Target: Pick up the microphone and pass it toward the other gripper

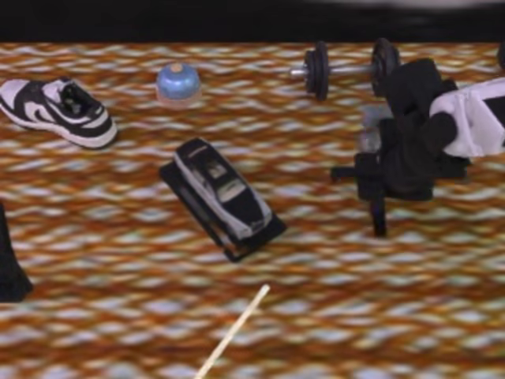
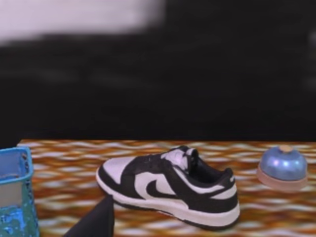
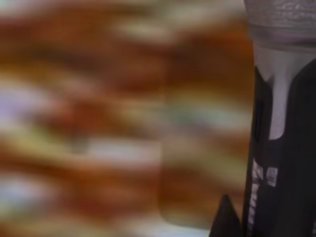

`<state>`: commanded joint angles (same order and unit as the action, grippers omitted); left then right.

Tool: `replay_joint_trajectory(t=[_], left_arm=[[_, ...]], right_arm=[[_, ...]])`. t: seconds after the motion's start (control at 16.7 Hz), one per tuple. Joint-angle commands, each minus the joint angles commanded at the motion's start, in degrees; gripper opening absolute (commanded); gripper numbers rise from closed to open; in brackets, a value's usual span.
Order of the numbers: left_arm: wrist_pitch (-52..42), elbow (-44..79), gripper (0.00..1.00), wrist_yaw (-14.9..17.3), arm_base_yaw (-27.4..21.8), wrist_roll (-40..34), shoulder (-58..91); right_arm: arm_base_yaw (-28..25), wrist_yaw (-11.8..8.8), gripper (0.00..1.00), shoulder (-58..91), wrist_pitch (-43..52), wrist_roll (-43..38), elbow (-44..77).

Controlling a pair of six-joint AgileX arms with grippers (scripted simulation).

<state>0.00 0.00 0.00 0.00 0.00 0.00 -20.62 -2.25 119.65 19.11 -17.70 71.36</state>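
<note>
- My right gripper [image 1: 377,158] is at the desk's right side, low over the microphone [image 3: 276,118], which fills only the right side of my right wrist view; I cannot tell whether my jaws pinch it.
- Lift and handover both look undone.
- My left gripper [image 1: 9,272] waits parked at the left edge.

A black-and-white sneaker [image 1: 57,110] is seen at the table's far left, with a blue call bell [image 1: 177,83] to its right. A black-plated dumbbell [image 1: 351,69] is placed along the far edge. A dark toy car [image 1: 222,190] on a black base is set diagonally near the centre. A pale wooden stick [image 1: 233,330] is laid at the near edge. A blue mesh container [image 2: 17,195] is shown beside the sneaker in the left wrist view.
</note>
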Motion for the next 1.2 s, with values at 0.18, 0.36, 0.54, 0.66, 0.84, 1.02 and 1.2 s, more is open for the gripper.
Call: replay_joint_trajectory(t=[0.18, 0.36, 0.54, 0.66, 0.84, 1.02, 1.2], left_arm=[[0.0, 0.0, 1.0, 0.0, 0.0, 0.0, 0.0], [0.0, 0.0, 1.0, 0.0, 0.0, 0.0, 0.0], [0.0, 0.0, 1.0, 0.0, 0.0, 0.0, 0.0], [0.0, 0.0, 1.0, 0.0, 0.0, 0.0, 0.0], [0.0, 0.0, 1.0, 0.0, 0.0, 0.0, 0.0], [0.0, 0.0, 1.0, 0.0, 0.0, 0.0, 0.0], [0.0, 0.0, 1.0, 0.0, 0.0, 0.0, 0.0]], right_arm=[[0.12, -4.1, 0.0, -2.5, -12.88, 2.94, -3.74], [0.3, -8.73, 0.0, -5.41, -27.95, 6.24, -8.43], [0.45, -13.37, 0.0, -8.68, -43.95, 9.62, -13.13], [0.56, -16.23, 0.0, -11.15, -53.84, 11.82, -15.94], [0.8, -19.69, 0.0, -15.06, -64.83, 14.69, -19.34], [0.95, -21.66, 0.0, -17.62, -70.46, 16.44, -21.16], [0.97, -21.96, 0.0, -17.99, -71.23, 16.71, -21.41]])
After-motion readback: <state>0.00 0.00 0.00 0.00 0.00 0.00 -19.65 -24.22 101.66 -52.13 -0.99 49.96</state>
